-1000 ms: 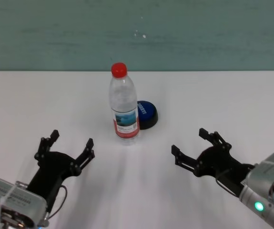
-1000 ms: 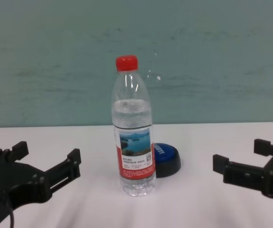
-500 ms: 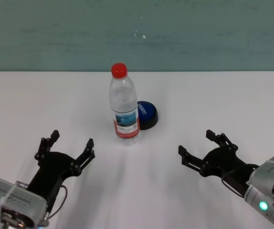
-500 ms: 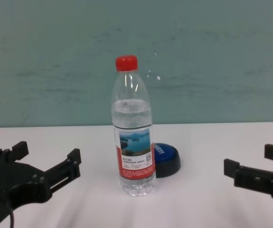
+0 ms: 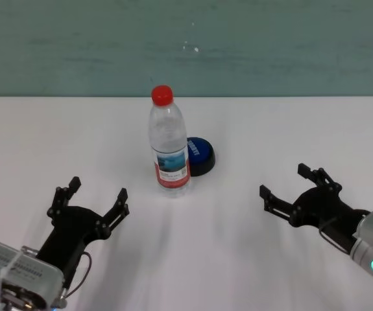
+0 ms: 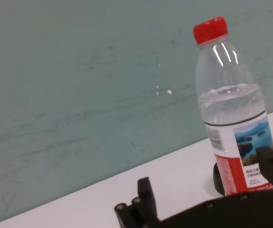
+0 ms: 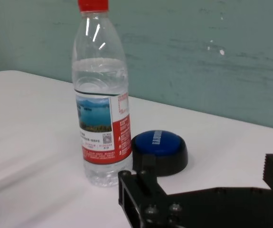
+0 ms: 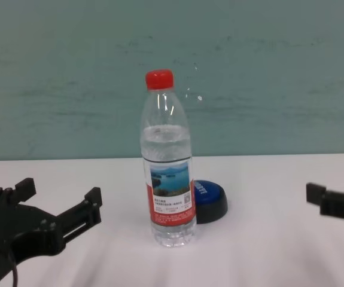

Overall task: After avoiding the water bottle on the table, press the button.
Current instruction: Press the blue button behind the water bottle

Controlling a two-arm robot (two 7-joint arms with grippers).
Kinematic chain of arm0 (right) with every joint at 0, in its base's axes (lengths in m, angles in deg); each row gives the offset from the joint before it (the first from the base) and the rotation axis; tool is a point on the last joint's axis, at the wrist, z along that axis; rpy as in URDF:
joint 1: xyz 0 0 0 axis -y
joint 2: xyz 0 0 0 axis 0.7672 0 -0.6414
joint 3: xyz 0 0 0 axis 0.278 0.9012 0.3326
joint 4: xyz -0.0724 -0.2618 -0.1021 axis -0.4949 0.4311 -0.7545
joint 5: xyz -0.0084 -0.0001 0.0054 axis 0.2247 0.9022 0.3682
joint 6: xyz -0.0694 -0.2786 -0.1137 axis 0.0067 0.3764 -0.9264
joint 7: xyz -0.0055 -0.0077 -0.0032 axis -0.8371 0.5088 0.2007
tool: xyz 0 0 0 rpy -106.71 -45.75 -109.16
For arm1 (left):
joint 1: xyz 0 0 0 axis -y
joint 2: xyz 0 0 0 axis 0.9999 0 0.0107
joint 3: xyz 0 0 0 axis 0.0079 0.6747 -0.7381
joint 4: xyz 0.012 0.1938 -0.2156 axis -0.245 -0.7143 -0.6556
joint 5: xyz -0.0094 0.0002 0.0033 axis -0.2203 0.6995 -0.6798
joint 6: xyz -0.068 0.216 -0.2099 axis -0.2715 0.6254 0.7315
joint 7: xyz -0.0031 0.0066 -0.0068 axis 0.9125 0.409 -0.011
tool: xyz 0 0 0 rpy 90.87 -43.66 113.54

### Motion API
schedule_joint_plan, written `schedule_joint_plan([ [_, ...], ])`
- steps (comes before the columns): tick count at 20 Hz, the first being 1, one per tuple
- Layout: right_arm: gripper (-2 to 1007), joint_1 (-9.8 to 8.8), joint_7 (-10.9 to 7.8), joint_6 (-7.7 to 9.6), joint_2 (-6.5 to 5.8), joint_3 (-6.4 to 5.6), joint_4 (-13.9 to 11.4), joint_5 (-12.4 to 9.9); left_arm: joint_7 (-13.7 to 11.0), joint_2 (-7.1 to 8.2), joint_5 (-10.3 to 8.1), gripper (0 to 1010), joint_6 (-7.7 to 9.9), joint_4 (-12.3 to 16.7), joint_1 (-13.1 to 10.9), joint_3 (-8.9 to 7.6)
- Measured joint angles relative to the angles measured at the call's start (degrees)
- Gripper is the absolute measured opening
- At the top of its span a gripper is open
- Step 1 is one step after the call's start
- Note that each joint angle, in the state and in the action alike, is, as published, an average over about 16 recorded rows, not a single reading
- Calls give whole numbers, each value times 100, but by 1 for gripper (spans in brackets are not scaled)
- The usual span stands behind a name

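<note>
The right gripper [image 5: 294,188] has its jaws spread wide and grasps nothing; it hovers low over the table [image 5: 290,129], well to the right of the water bottle [image 5: 168,144] and nearer the robot than it. The left gripper [image 5: 97,199] is likewise released and empty, parked to the bottle's left and nearer the robot, with its forearm trailing toward the near edge.

The bottle stands upright near the table's middle, red cap on, label facing the robot. The button [image 5: 200,155] sits just beside it, on its right and slightly behind; from the chest view the bottle hides the button's left part, while the right wrist view shows the blue dome [image 7: 159,145] clear of the bottle on that side, with no visible gap at the base.

The step in hand seems to be the avoidance itself: the right arm is out wide of the bottle, and the button is not yet touched. From here the approach looks best made from the bottle's right, coming in over the button's far-right half and then pressing straight down on the dome. The open fingers are wide, so the one nearer the bottle could clip it and tip it; closing the jaws first, or keeping the gripper offset away from the bottle, would likely give more margin.
</note>
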Motion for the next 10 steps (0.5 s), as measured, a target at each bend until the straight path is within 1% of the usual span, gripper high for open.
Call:
schedule_joint_plan([
  [5, 1004, 84, -14, 48, -62, -78, 5, -12, 0, 0, 0, 1000, 0, 0, 0, 0],
  [10, 1004, 142, -15, 71, -82, -107, 39, -21, 0, 0, 0, 1000, 0, 0, 0, 0],
])
